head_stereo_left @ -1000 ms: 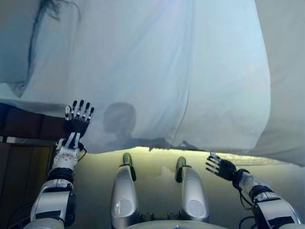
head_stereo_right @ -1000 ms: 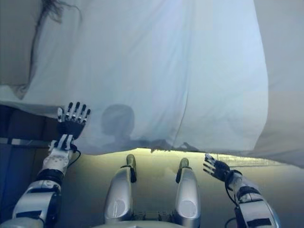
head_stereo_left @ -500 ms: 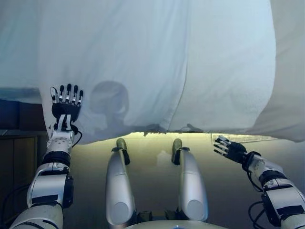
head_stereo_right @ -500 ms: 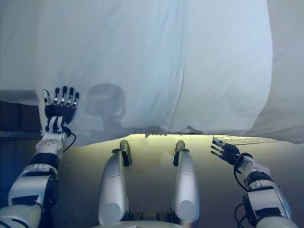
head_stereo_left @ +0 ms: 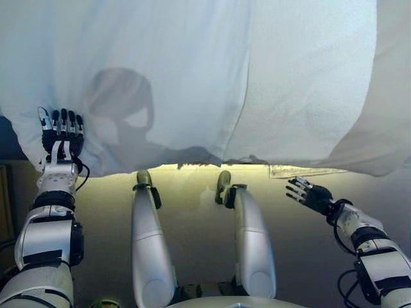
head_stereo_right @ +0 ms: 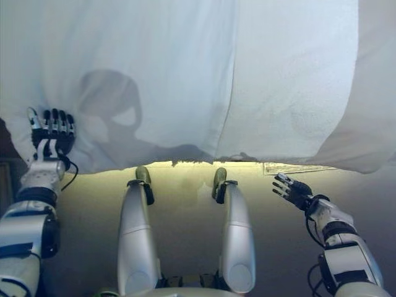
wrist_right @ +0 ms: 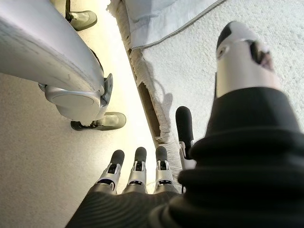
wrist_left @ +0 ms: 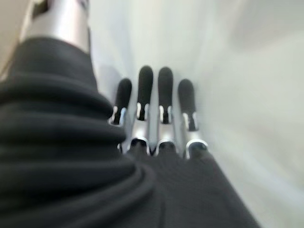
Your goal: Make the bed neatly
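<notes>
The bed [head_stereo_left: 192, 77] fills the upper part of both eye views, covered by a pale blue sheet [head_stereo_left: 160, 70] whose near edge hangs over the side facing the robot. To the right lies a white textured cover [head_stereo_left: 308, 83], its border meeting the sheet along a line that runs away from the robot. The floor [head_stereo_left: 192, 212] below the bed's edge is a pale beige.

The left hand [head_stereo_left: 60, 138] is raised at the sheet's near left corner, fingers [wrist_left: 145, 90] straight and close together, pointing up against the cloth. Its wrist view is blurred, so it seems the fingertips lie flat on the sheet rather than grip it; nothing is curled round the cloth.

The right hand [head_stereo_left: 309, 194] hangs low at the right, just below the cover's overhanging edge, fingers spread and relaxed, holding nothing. In its wrist view the fingers [wrist_right: 137, 164] point down along the floor beside the cover's frayed hem, apart from it.
</notes>
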Controlling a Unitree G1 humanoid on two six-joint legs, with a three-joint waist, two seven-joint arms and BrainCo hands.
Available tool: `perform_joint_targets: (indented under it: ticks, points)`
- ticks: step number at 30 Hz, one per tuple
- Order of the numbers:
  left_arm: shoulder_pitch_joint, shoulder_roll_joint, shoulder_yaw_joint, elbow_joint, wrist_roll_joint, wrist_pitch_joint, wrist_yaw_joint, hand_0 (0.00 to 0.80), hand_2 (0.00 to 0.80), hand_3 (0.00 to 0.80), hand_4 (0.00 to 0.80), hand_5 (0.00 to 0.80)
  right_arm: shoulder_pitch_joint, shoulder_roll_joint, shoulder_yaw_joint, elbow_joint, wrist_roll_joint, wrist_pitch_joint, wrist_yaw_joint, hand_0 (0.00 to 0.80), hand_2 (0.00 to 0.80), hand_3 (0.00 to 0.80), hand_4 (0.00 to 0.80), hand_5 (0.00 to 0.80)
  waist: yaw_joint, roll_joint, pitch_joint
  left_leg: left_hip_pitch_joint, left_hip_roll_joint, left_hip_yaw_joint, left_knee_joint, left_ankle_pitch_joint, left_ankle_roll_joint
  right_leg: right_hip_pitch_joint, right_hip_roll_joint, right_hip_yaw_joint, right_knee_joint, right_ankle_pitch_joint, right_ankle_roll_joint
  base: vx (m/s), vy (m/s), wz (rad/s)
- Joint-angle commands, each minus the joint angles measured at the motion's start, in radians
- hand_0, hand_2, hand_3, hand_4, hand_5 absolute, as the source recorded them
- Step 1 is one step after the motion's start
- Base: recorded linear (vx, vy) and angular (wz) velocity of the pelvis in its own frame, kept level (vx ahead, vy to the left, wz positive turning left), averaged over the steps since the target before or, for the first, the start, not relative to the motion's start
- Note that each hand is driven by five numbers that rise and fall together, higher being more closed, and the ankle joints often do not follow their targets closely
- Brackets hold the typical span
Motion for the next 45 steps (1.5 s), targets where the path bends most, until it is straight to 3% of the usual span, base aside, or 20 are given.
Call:
perform_joint_targets:
  ticks: [1,17,25,31,35,36,45]
  points:
    - [0.033,0.058,0.022,0.077,-0.012,-0.008,0.028,0.0,0.0,0.0,0.0,0.0,0.036,-0.038,-0.023,0.002,0.038,-0.026,0.016,0.0,0.0,0.0,0.0,0.0,0.035,-0.021,-0.002,-0.018,-0.044,-0.034,-0.026,-0.016,0.048,-0.021,-0.045,-0.024,0.004,0.046,0.022,-0.065,-0.002,0.03]
    - [0.164,0.06,0.117,0.094,0.031,0.021,0.026,0.0,0.0,0.0,0.0,0.0,0.035,-0.047,-0.06,-0.023,0.062,-0.054,0.002,0.0,0.0,0.0,0.0,0.0,0.076,0.007,-0.002,-0.088,-0.083,-0.053,-0.058,0.016,0.039,-0.083,-0.068,-0.039,-0.006,0.056,0.023,-0.041,-0.003,0.04]
    - [0.298,0.068,0.181,0.092,0.093,0.054,-0.007,0.0,0.0,0.0,0.0,0.0,0.109,-0.014,-0.091,-0.069,0.101,-0.09,0.011,0.0,0.0,0.0,0.0,0.0,0.097,-0.003,-0.002,-0.042,-0.072,-0.055,-0.068,0.01,0.036,-0.021,-0.071,-0.064,-0.041,0.061,0.029,0.015,-0.087,0.07]
    - [0.375,0.064,0.229,0.106,0.113,0.088,-0.029,0.0,0.0,0.0,0.0,0.0,0.154,0.038,-0.108,-0.102,0.113,-0.114,0.007,0.0,0.0,0.0,0.0,0.0,0.101,-0.005,-0.004,0.041,-0.056,-0.03,-0.106,0.013,0.03,0.069,-0.068,-0.078,-0.091,0.066,0.036,0.048,-0.1,0.08]
    - [0.409,0.022,0.225,0.116,0.148,0.095,-0.088,0.0,0.0,0.0,0.0,0.0,0.169,0.081,-0.103,-0.091,0.102,-0.128,0.001,0.0,0.0,0.0,0.0,0.0,0.1,-0.003,-0.023,0.137,-0.048,0.003,-0.176,0.025,0.02,0.16,-0.076,-0.094,-0.154,0.071,0.048,0.045,-0.069,0.07]
    - [0.419,0.007,0.222,0.114,0.151,0.09,-0.103,0.0,0.0,0.0,0.0,0.0,0.174,0.094,-0.103,-0.088,0.101,-0.135,-0.001,0.0,0.0,0.0,0.0,0.0,0.099,-0.002,-0.026,0.161,-0.049,0.016,-0.209,0.059,0.022,0.184,-0.083,-0.105,-0.189,0.098,0.044,0.004,-0.07,0.09]
    - [0.5,-0.105,0.182,0.002,0.205,0.058,-0.24,0.0,0.0,0.0,0.0,0.0,0.24,0.145,-0.129,-0.122,0.097,-0.112,-0.051,0.0,0.0,0.0,0.0,0.0,0.08,0.03,-0.106,0.413,-0.076,0.084,-0.414,0.12,0.008,0.413,-0.096,-0.117,-0.398,0.143,0.073,0.09,-0.036,0.05]
